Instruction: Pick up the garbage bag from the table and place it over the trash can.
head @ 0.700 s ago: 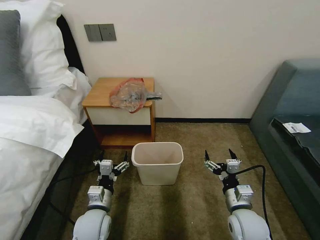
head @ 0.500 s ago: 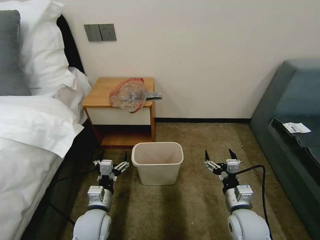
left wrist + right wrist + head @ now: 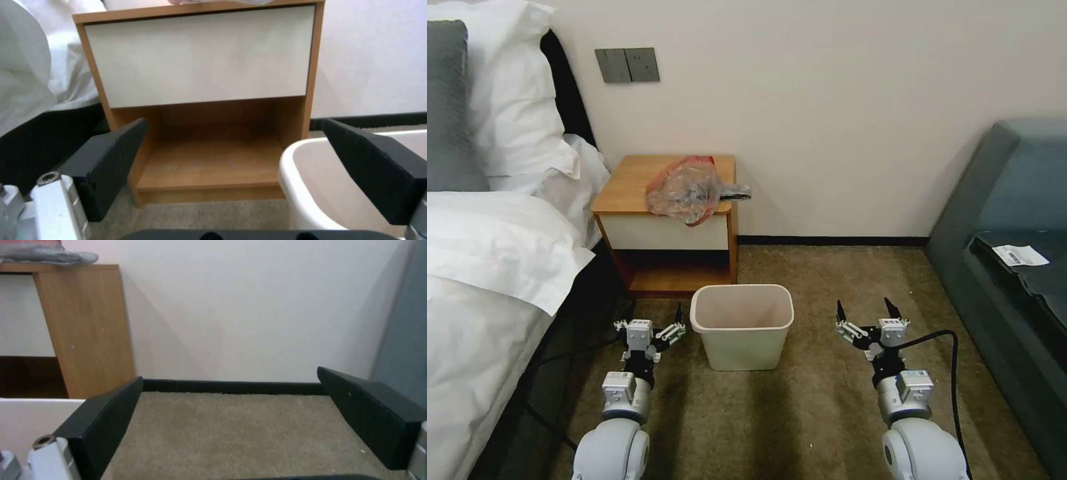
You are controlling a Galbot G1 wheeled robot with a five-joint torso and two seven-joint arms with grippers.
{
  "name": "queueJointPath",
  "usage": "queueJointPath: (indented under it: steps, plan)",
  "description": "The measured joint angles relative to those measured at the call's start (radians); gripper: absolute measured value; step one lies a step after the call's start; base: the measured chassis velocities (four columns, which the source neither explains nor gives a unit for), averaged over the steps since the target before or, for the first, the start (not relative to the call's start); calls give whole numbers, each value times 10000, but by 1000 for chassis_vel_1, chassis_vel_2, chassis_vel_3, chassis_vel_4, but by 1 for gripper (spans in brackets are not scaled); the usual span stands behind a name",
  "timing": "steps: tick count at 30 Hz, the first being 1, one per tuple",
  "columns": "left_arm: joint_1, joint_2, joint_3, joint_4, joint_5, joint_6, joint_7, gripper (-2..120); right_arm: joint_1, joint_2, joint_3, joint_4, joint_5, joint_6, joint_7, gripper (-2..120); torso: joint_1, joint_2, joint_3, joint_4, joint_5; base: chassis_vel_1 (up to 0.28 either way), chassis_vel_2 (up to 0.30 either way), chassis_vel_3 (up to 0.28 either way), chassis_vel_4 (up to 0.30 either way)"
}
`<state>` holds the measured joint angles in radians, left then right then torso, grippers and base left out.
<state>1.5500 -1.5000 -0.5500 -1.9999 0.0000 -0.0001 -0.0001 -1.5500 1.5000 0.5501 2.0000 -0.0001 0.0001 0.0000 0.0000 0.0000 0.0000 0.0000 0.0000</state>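
The bed (image 3: 487, 267) occupies the left side of the scene, and a grey-blue sofa (image 3: 1014, 220) occupies the right. Between them, against the far wall, stands the nightstand (image 3: 627, 187), a light-brown unit with a white drawer front (image 3: 200, 56) and an open lower shelf (image 3: 209, 160).

The trash can (image 3: 742, 333) stands on the carpet directly in front of the nightstand, near its right half. It is upright, open and unlined.

The garbage bag (image 3: 684, 190) lies crumpled on the right part of the worktop. Its near edge hangs slightly over the front of the worktop, and a red rim shows along its far and lower edges. A dark, flat item (image 3: 735, 194) lies just beside it at the right edge of the worktop; its identity cannot be determined.

The left gripper (image 3: 652, 319) is low over the carpet, just left of the trash can, jaws spread wide and empty. The right gripper (image 3: 864, 311) is low over the carpet, well to the right of the trash can, jaws likewise spread and empty.

Handling assessment: the bag is judged very light, soft and slippery, with no fixed shape. The overhanging near edge or the red rim appears the best pickup point. A pinch on the rim is likely to help in opening the mouth over the trash can. The pickup has not yet begun.
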Motion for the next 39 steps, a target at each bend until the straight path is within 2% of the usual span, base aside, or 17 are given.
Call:
queueJointPath:
  steps: [23, 26, 27, 29, 30, 32, 33, 34, 38, 39]
  plan:
    - [0, 1, 0, 0, 0, 1, 0, 98, 5, -10, 0, -1, 10, 11, 0, 100, 0, 0, 0, 0, 0, 0, 0, 0, 0]
    - [-20, 86, -23, 11, -91, -43, 1, 98, 138, -239, 72, -63, 308, 377, -118, 100, 0, 0, 0, -1, 2, 0, 0, 0, 0]
    - [-59, 236, -82, 30, -283, -145, -16, 99, 216, -389, 133, -74, 398, 491, -140, 100, 1, 1, 0, 6, -9, 0, 0, 0, 0]
    - [-200, 685, -275, 72, -825, -478, -107, 99, 268, -546, 141, -104, 652, 701, -303, 100, 1, 0, 0, -5, 8, 0, 0, 0, 0]
    - [-200, 685, -275, 72, -825, -478, -107, 99, 268, -546, 141, -104, 652, 701, -303, 100, 1, 0, 0, -5, 8, 0, 0, 0, 0]
    - [-366, 1255, -516, 133, -1545, -902, -224, 100, 545, -1006, 325, -138, 1350, 1357, -691, 100, 1, 0, 1, 2, -9, 0, 0, 0, 0]
    - [-464, 1593, -659, 174, -1969, -1154, -295, 100, 715, -1324, 448, -180, 1845, 1803, -985, 100, 0, 0, 1, 1, -2, 0, 0, 0, 0]
    - [-464, 1593, -659, 174, -1969, -1154, -295, 100, 715, -1324, 448, -180, 1845, 1803, -985, 100, 0, 0, 1, 1, -2, 0, 0, 0, 0]
    - [-835, 2828, -1181, 302, -3512, -2076, -552, 100, 934, -1610, 596, -174, 2557, 2278, -1304, 100, 0, 0, 1, 1, -1, 0, 0, 0, 0]
    - [-835, 2828, -1181, 302, -3512, -2076, -552, 100, 934, -1610, 596, -174, 2557, 2278, -1304, 100, 0, 0, 1, 1, -1, 0, 0, 0, 0]
